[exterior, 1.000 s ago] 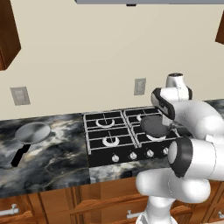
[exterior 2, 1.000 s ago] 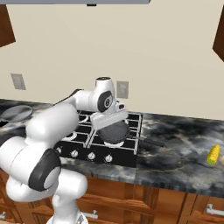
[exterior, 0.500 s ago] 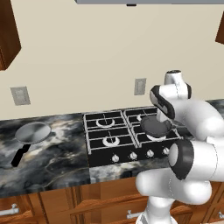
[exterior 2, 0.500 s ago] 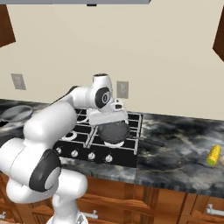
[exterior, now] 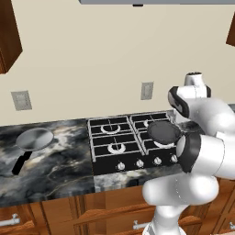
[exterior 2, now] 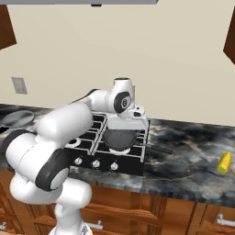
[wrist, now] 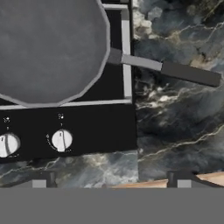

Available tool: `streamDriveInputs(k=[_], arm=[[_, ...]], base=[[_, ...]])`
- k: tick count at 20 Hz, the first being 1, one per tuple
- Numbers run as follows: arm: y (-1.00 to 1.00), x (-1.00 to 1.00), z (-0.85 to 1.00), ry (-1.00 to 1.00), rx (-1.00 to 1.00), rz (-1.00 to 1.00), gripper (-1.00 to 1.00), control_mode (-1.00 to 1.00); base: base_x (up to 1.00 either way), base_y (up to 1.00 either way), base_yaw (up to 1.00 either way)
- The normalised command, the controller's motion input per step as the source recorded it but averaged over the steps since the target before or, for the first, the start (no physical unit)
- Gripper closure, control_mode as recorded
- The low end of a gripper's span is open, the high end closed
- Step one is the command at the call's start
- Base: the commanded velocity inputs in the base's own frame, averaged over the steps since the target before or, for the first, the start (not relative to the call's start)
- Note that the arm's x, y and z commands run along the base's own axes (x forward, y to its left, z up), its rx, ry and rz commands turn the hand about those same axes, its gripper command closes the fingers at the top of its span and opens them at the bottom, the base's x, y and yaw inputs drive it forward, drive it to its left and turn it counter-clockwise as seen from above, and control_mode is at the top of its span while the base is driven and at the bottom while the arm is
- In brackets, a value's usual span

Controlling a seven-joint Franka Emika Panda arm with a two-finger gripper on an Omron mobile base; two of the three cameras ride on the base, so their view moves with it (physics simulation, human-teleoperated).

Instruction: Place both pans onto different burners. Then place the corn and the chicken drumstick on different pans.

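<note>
Claw point(wrist: 109, 181) gapes wide, holding nothing; dark pan point(wrist: 46, 48) sits on its burner — next, move clear to the right, toward the corn's side of the counter.

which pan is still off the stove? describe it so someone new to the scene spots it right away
Start at the black cooktop and go left along the marbled counter. The light silver pan sits there near the wall, its black handle angled toward the counter's front edge. The darker grey pan is already on a right-hand burner; this one is paler and nowhere near a grate.

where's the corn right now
The corn lies on the marble counter at the far right of the right base view, well right of the cooktop.
</note>
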Motion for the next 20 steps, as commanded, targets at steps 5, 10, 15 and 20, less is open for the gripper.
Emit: streamDriveInputs(k=[5, 10, 15, 20], arm=[[-0.63, 0.23, 0.0, -0.08, 0.0, -0.21, -1.0, -1.0], [-0.65, 0.2, 0.0, -0.11, 0.0, -0.18, -1.0, -1.0], [-0.72, 0.1, 0.0, -0.05, 0.0, -0.13, -1.0, -1.0], [-0.68, 0.08, 0.0, 0.0, 0.0, -0.09, -1.0, -1.0]], base=[[0.0, 0.0, 0.0], [0.0, 0.0, 0.0], [0.0, 0.0, 0.0], [0.0, 0.0, 0.0]])
